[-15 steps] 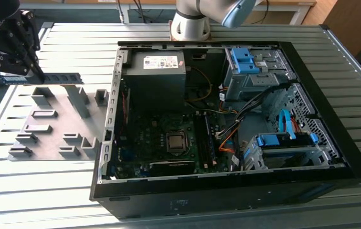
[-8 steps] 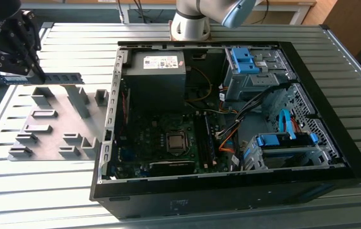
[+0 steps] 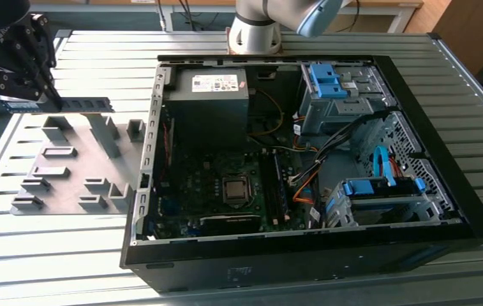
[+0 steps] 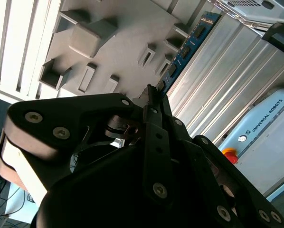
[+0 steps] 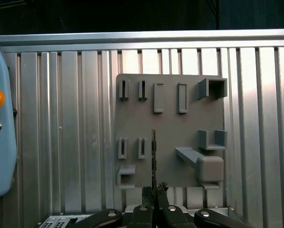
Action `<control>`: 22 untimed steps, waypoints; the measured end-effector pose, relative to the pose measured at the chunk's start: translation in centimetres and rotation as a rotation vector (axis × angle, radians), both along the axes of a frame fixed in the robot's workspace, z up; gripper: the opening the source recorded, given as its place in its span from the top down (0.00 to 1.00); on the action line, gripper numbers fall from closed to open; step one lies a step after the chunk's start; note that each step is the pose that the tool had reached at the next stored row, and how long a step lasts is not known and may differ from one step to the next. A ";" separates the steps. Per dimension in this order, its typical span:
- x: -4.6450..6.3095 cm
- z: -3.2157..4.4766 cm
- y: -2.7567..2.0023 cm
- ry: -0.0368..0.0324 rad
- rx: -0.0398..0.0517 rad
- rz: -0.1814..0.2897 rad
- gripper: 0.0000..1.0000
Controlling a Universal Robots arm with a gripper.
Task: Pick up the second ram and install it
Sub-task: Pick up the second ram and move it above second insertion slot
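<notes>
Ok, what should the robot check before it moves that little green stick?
1. The end effector is shut on the second ram: ok.
2. The ram is held above the grey holder plate: ok.
3. The computer case is open, with the motherboard showing: ok.
4. There is a free slot on the motherboard: cannot tell.
5. The cables are out of the way of the slots: cannot tell.
</notes>
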State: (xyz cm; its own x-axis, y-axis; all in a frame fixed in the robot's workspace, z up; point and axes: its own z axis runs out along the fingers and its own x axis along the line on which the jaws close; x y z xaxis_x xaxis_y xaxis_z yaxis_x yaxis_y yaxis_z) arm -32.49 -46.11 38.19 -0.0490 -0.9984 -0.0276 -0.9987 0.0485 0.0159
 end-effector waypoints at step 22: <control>0.7 0.00 0.00 0.0000 0.0001 0.000 0.86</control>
State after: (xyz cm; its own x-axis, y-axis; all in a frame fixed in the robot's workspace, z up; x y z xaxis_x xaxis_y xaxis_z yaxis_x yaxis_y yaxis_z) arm -31.78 -46.11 38.19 -0.0490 -0.9984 -0.0276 -0.9987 0.0485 0.0159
